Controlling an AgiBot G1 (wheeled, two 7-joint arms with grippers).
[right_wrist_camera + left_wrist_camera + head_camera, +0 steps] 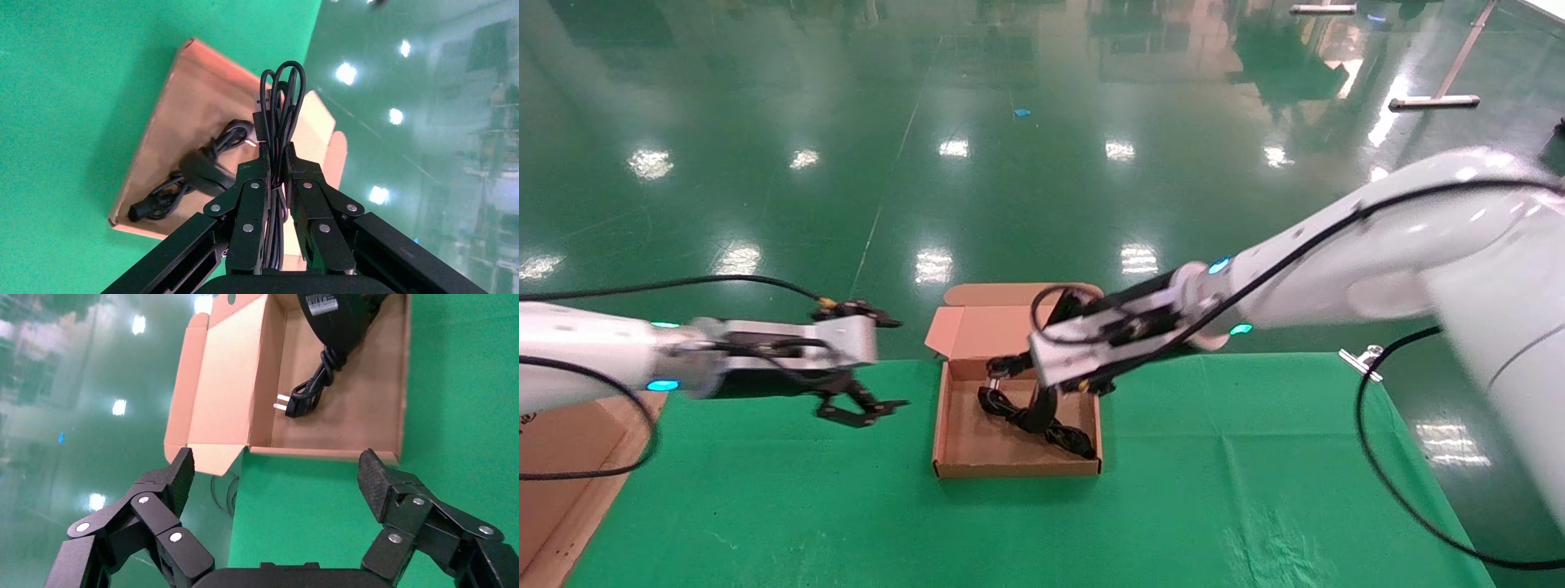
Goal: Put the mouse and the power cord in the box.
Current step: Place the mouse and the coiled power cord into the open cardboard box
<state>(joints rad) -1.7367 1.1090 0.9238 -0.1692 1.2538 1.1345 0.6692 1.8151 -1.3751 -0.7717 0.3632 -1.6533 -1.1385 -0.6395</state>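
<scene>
The brown box stands open on the green table, its lid hanging past the far edge. Inside lies the coiled power cord, its two-pin plug near the lid side. My right gripper hovers over the box, shut on the mouse's thin looped cable. The mouse is low in the box over the cord, pale label showing; whether it rests there I cannot tell. My left gripper is open and empty, left of the box.
A flat cardboard sheet lies at the table's left edge. A metal clip holds the green cloth at the far right corner. Beyond the far edge is glossy green floor.
</scene>
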